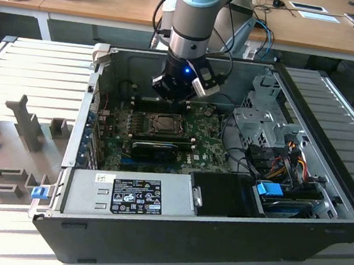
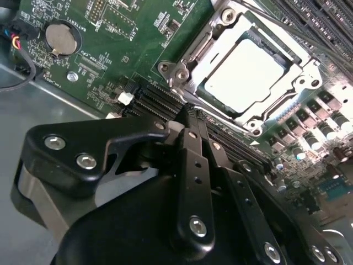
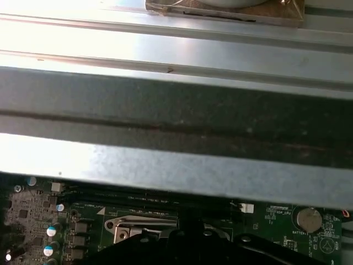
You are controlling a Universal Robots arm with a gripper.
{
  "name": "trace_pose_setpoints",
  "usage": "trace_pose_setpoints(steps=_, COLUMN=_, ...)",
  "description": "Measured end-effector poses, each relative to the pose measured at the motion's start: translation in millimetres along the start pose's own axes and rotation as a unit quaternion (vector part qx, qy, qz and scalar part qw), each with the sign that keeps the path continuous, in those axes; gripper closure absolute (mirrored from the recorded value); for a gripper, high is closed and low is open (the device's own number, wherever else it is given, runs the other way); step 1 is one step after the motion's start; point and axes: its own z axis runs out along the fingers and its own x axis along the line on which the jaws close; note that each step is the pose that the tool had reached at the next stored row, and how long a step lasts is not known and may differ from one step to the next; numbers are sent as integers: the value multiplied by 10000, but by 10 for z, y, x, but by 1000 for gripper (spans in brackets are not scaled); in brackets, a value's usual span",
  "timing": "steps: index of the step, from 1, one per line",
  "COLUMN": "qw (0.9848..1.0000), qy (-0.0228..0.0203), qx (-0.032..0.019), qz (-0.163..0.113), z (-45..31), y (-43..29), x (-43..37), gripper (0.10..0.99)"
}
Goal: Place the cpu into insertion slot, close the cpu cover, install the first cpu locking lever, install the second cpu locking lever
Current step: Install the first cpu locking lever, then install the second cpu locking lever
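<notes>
**Closed gripper poised at the socket corner, chip already seated**

The black two-fingered gripper [image 2: 193,118] had its fingers drawn close together with nothing visible between them. In the second wrist view its tip hung just beside the near corner of the socket.

Left of it in that view, a round silver coin battery [image 2: 59,38] sat on the green motherboard [image 2: 138,33]. To the right, the small square cpu [image 2: 248,72] with its pale silvery top lay flat in the insertion slot [image 1: 163,123]. The thin silvery cpu cover [image 2: 190,55] appeared to be folded down around it. A thin wire lever [image 2: 309,34] ran along the far side; whether it was hooked could not be told.

The work seemed to have reached the levers. Doing this well would mean pushing on the wire alone, down and then sideways under its hook. The fingertips should stay off the chip's top and the small parts around it.

In the exterior view, the grey arm [image 1: 192,20] stood nearly vertical. Its wrist pointed straight down into the open dark computer case [image 1: 173,233], just behind the socket.
</notes>
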Motion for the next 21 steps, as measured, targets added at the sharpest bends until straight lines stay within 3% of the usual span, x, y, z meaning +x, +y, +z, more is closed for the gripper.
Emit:
trace_pose_setpoints(steps=15, qw=10000, qy=0, qx=1, qz=0, z=-11, y=-93, x=9, gripper=980)
trace_pose_setpoints(steps=21, qw=10000, qy=0, qx=0, qz=0, z=-19, y=-163, x=17, gripper=980)
